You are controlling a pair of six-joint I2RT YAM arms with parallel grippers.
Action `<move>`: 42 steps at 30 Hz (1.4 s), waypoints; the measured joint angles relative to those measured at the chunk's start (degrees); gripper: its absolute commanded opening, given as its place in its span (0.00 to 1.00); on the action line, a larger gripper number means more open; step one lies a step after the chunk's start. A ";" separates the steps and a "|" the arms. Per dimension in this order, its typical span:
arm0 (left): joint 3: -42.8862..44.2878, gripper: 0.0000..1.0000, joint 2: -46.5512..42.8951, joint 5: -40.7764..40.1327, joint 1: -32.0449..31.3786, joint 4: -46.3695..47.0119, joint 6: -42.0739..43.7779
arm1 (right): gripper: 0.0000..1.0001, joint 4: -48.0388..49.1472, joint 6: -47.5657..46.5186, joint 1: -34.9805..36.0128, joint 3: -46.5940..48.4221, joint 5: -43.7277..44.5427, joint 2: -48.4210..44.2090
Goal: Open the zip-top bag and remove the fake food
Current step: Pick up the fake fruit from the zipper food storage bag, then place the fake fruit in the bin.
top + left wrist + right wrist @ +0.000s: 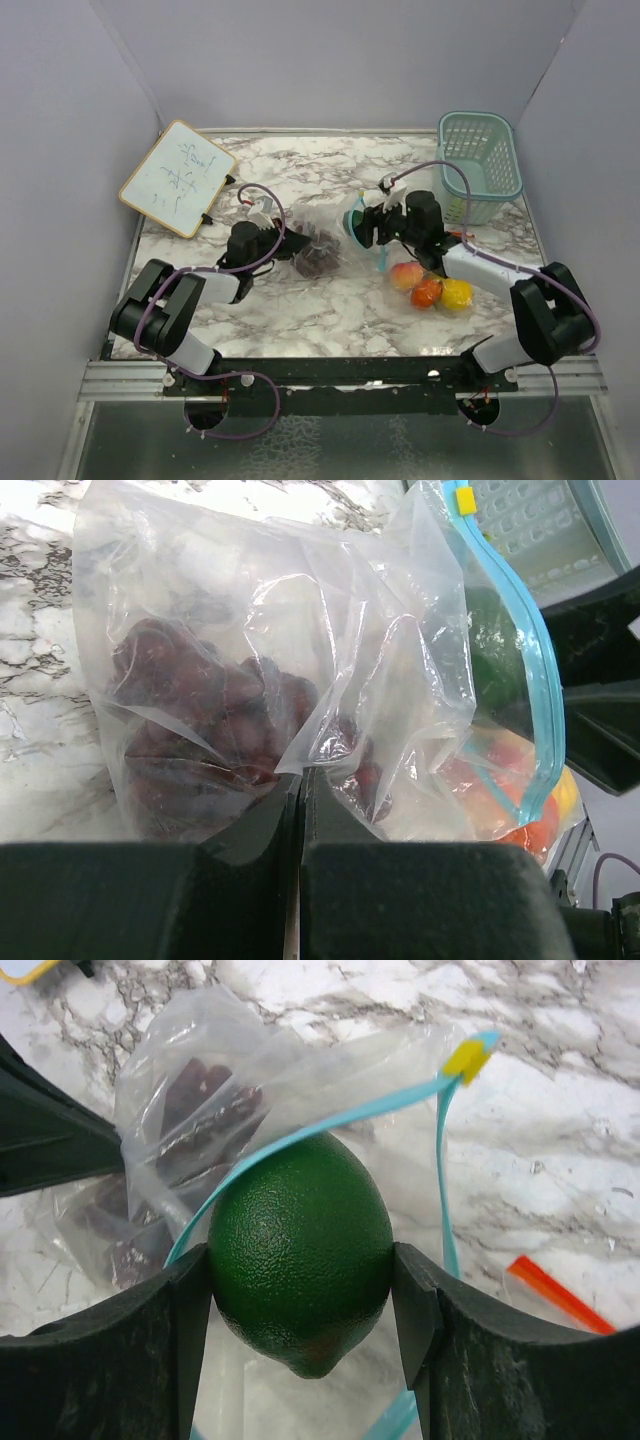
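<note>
1. The top external camera is looking down from above the near edge over the whole table (300, 170).
2. The left wrist camera is facing right, close against the bag (250, 610).
3. The right wrist camera is facing left, sharing that bag.

Small whiteboard (178, 178), upper left of overhead view, leaning tilted at table's far left corner: blue handwritten marks across white face, in a few loose clusters, strokes too small and blurred to make out any letter or number. No readable text, label or brand in either wrist view.
</note>
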 measured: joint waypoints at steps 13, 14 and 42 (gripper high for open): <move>1.57 0.00 1.46 0.70 1.38 0.50 -0.02 | 0.61 -18.82 -0.81 -0.24 1.07 11.23 -14.29; 1.57 0.00 1.64 0.87 1.38 0.59 -0.02 | 0.61 -19.10 -0.83 -0.37 1.42 12.52 -14.27; 1.57 0.00 3.58 3.02 1.86 3.45 -0.72 | 0.80 -21.77 -0.44 -31.82 19.89 31.12 -1.20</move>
